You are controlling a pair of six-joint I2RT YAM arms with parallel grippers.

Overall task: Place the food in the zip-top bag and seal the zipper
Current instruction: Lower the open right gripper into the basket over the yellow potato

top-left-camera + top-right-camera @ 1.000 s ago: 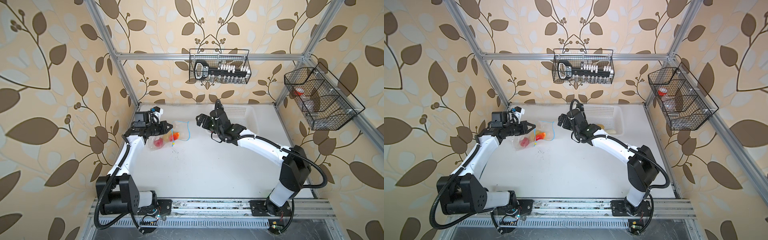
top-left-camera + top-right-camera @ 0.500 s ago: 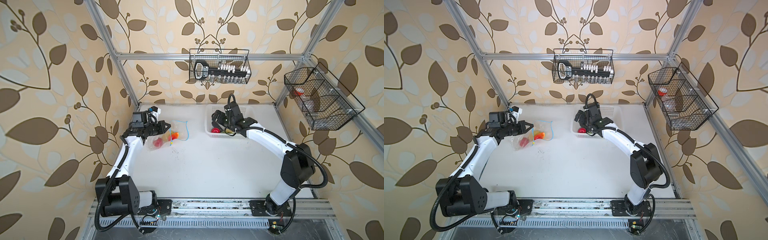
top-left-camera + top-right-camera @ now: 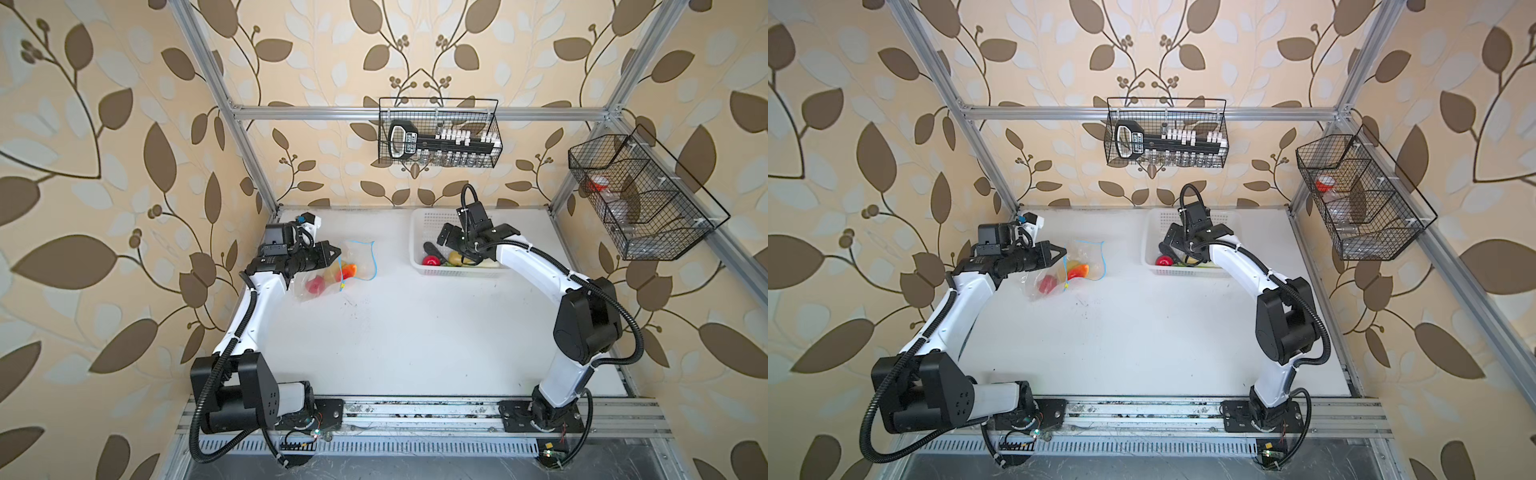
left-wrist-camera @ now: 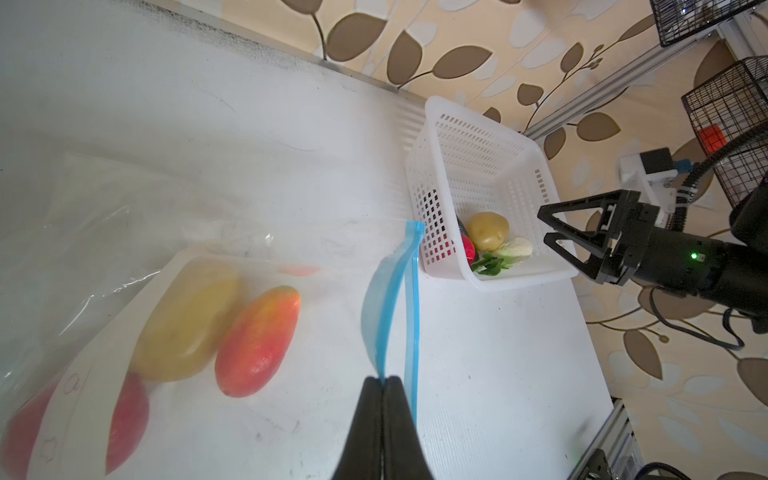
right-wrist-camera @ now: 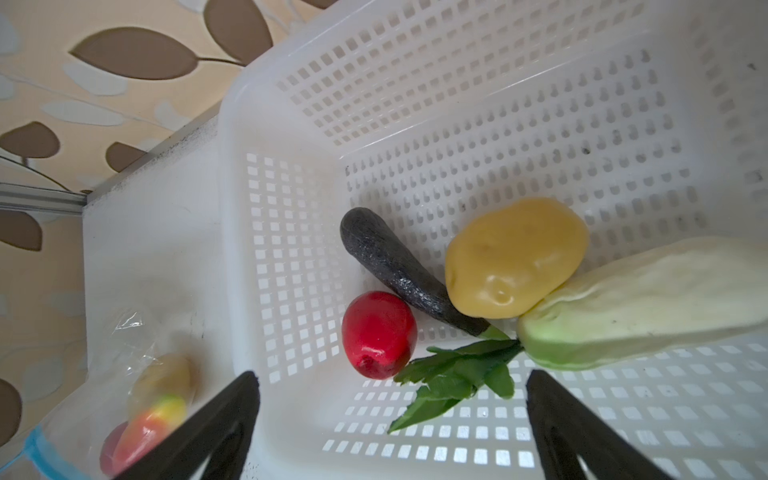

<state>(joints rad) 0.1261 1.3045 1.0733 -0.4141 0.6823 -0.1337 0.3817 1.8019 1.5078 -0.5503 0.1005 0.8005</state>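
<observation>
The clear zip-top bag [image 3: 353, 266] [image 4: 124, 232] lies at the back left. It holds a potato [image 4: 187, 320], a red-yellow fruit [image 4: 257, 340] and a tomato [image 4: 129, 415]. My left gripper [image 4: 382, 380] [image 3: 338, 251] is shut on the upper lip of the blue zipper [image 4: 384, 299], lifting the mouth open. My right gripper [image 5: 390, 378] [image 3: 451, 245] hangs open above the white basket [image 5: 498, 104] [image 3: 419, 232], holding nothing. Below it lie more food pieces: a tomato [image 5: 378, 328], an eggplant [image 5: 395, 266], a potato [image 5: 515, 255] and a white radish [image 5: 644, 299].
A black wire basket [image 3: 438, 137] with tools hangs on the back wall. Another wire basket [image 3: 640, 199] hangs on the right wall. The white table [image 3: 415, 332] stretches between both arms toward the front rail.
My right arm swung from beside the bag's mouth to the right, over the basket, and lowered toward it, jaws still open. The left gripper kept its hold on the zipper lip.
</observation>
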